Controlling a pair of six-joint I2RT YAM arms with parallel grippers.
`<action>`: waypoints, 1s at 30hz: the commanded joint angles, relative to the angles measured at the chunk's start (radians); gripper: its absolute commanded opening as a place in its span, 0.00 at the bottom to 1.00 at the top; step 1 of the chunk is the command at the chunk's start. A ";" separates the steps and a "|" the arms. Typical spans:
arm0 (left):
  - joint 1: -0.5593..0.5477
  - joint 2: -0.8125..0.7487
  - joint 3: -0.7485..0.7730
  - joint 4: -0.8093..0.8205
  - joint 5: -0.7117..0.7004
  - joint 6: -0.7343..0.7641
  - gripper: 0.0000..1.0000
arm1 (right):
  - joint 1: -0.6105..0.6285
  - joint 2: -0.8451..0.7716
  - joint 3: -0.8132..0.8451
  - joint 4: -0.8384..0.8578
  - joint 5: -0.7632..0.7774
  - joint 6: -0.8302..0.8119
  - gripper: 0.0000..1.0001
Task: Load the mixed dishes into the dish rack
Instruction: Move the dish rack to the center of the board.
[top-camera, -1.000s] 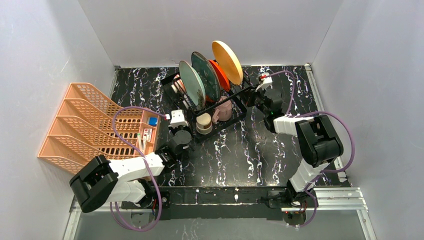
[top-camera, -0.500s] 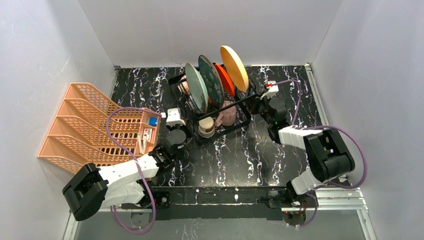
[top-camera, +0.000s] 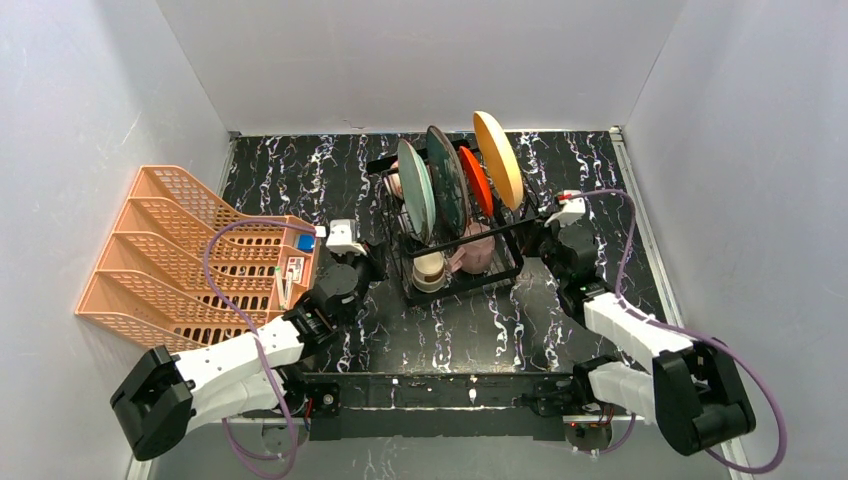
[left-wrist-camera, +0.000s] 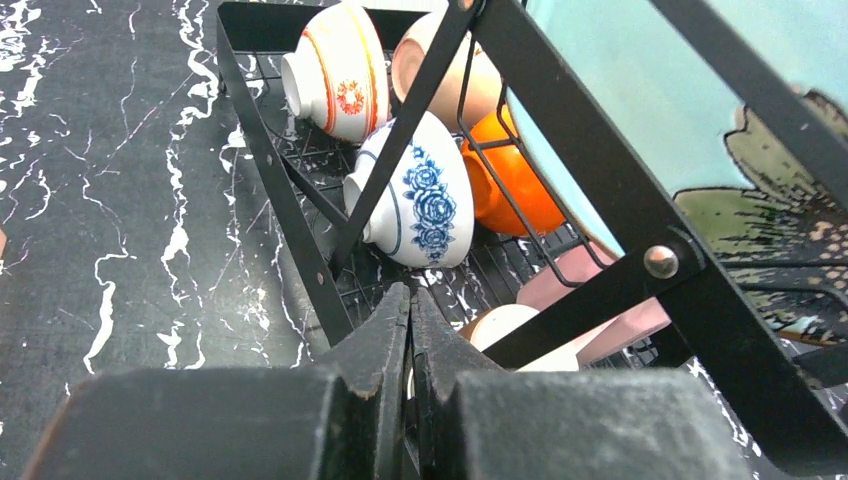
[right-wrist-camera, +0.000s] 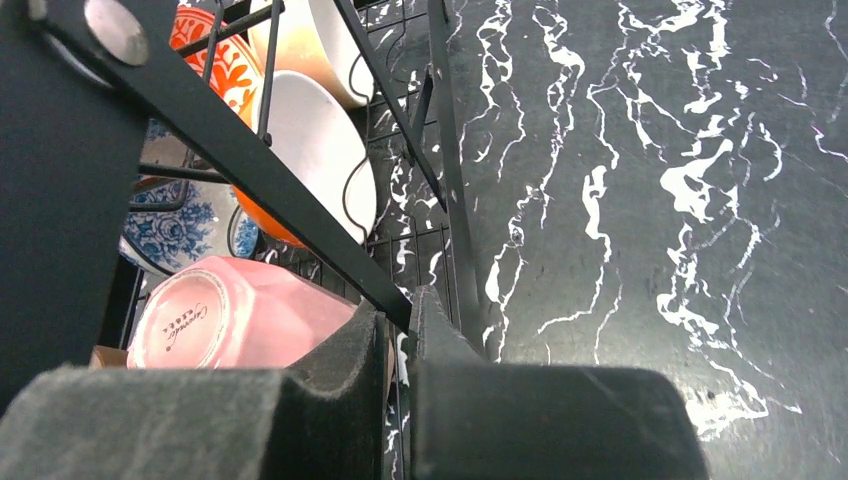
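The black wire dish rack (top-camera: 505, 268) stands mid-table, loaded. Yellow (top-camera: 498, 158), red-orange (top-camera: 476, 182) and two grey-green plates (top-camera: 446, 178) stand upright in its slots. The pink mug (top-camera: 476, 252) and a white cup (top-camera: 429, 268) lie in its lower tier. My left gripper (top-camera: 374, 262) is shut on nothing, just off the rack's left end, beside the blue-patterned bowl (left-wrist-camera: 422, 195) and red floral bowl (left-wrist-camera: 338, 68). My right gripper (top-camera: 541, 232) is shut on the rack's right end wire (right-wrist-camera: 455, 190), next to the pink mug (right-wrist-camera: 235, 318) and a white bowl (right-wrist-camera: 315, 150).
The orange plastic lattice rack (top-camera: 185, 255) stands at the left edge, close to my left arm. White walls enclose the black marbled table (top-camera: 560, 170) at the back and both sides. A metal rail (top-camera: 660, 385) runs along the near edge.
The dish rack with its dishes has slid right and toward the near edge, turning as it went. Only the right gripper moved with it, still shut on its right end.
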 joint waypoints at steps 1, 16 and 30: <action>0.008 -0.065 -0.016 -0.056 0.031 -0.021 0.00 | -0.005 -0.135 -0.017 0.020 0.063 0.260 0.01; 0.010 -0.218 0.077 -0.447 0.050 -0.116 0.00 | 0.444 -0.164 -0.007 -0.103 0.536 0.292 0.01; 0.011 -0.344 0.194 -0.771 -0.044 -0.125 0.06 | 0.502 0.050 0.114 -0.066 0.568 0.219 0.01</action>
